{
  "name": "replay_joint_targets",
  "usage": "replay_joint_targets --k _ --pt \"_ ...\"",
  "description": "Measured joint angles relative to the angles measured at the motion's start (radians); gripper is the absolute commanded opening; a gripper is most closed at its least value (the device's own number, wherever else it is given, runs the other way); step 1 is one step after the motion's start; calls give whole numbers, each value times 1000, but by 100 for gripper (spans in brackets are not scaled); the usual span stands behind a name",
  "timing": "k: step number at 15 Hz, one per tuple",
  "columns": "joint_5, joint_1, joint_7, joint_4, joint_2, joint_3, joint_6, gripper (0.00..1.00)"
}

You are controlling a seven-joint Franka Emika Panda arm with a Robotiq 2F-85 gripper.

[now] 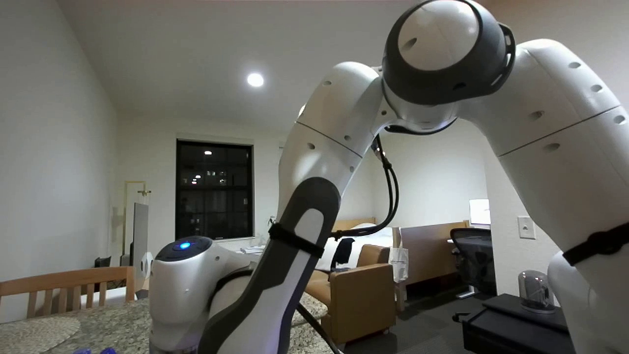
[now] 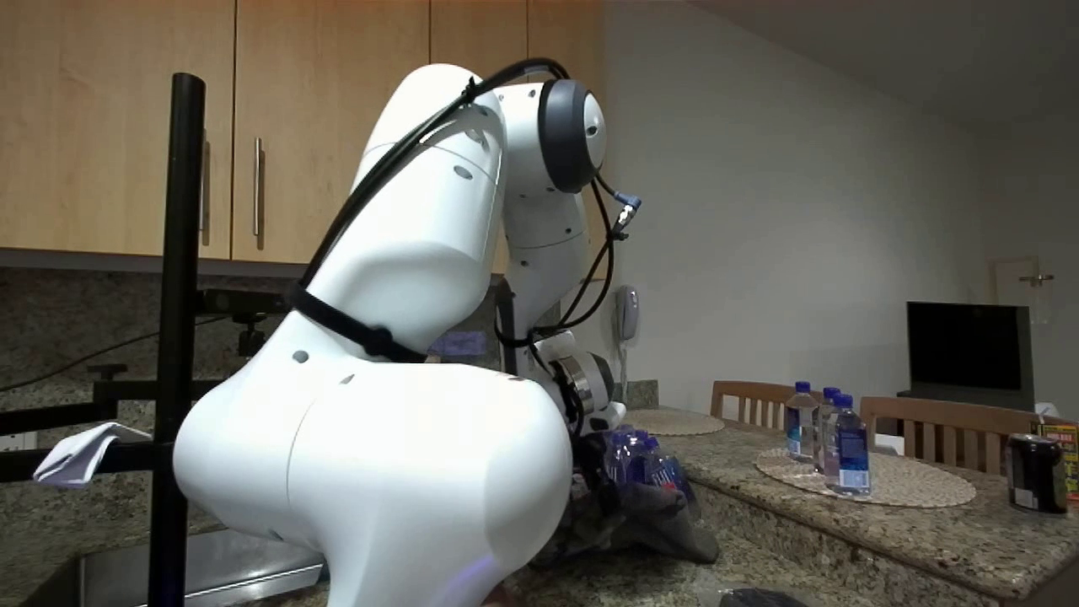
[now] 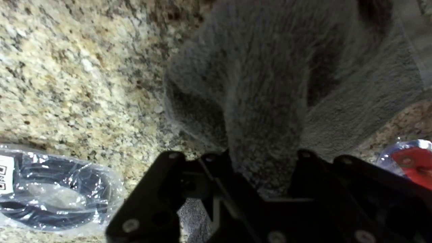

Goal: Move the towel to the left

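A gray towel [image 3: 270,67] is pinched in a robot's gripper [image 3: 265,158], a thick fold filling the narrowed gap between the dark fingers [image 3: 308,172] and touching both. In the wrist view, the rest of the cloth spreads out beyond the fingertips over a granite counter [image 3: 84,84]. A packet [image 3: 60,192] in clear plastic lies to one side, apart from the towel; a red-marked object [image 3: 411,165], only partly in frame, sits on the opposite side, near the cloth's edge. In an exterior view, the arm [image 2: 438,455] partly hides the tool, and the towel is heaped directly beneath it, just in front of a cluster of blue-capped bottles [image 2: 649,459]. Three upright bottles [image 2: 851,455] stand on a woven mat [image 2: 919,489] atop the raised ledge [image 2: 927,539], well apart from the towel.
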Motion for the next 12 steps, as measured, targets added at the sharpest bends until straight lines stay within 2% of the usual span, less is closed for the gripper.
replay_joint_targets --k 12 --pt "129 -4 -12 0 77 20 -2 10"
